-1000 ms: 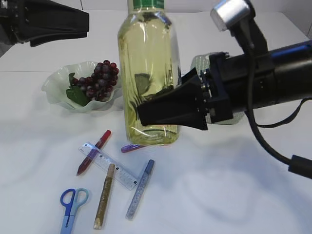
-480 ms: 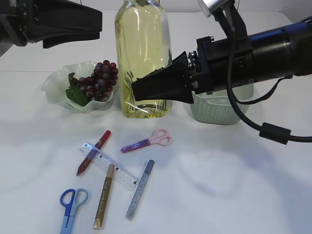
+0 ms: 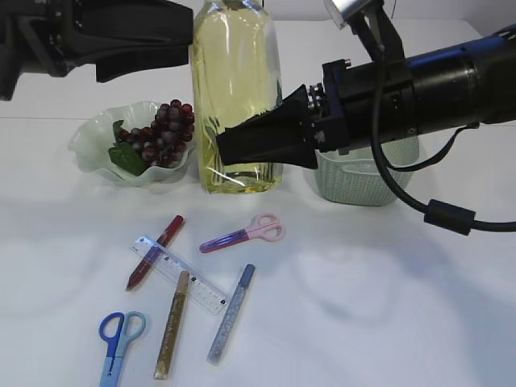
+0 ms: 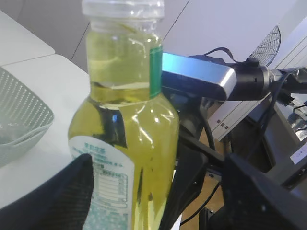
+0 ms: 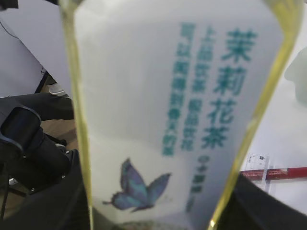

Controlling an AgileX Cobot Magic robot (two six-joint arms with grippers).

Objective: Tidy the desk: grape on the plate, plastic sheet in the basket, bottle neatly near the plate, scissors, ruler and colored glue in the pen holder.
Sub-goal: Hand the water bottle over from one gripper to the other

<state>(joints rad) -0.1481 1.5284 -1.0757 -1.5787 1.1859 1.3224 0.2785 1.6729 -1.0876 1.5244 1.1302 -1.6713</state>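
Note:
The tall bottle [image 3: 235, 89] of yellow tea is held upright above the table, just right of the plate [image 3: 93, 141] that holds the grape [image 3: 165, 133] bunch. My right gripper [image 3: 234, 153] is shut on the bottle's lower body; its label [image 5: 172, 96] fills the space between the right gripper [image 5: 163, 201] fingers. My left gripper [image 3: 187, 32] is at the bottle's shoulder. In the left wrist view, the left gripper [image 4: 158, 165] is open around the bottle [image 4: 124, 134], with a gap on the right side. The pen holder is out of view. I cannot make out the plastic sheet.
A pale green basket [image 3: 359, 181] sits behind my right arm. In front lie pink scissors [image 3: 251, 232], blue scissors [image 3: 118, 339], a clear ruler [image 3: 181, 274], and red [image 3: 155, 251], gold [image 3: 173, 324] and silver-blue [image 3: 232, 313] glue sticks.
The bottle went back from near the camera, still in my right gripper. My left gripper slid right to the bottle's shoulder, and its jaws widened.

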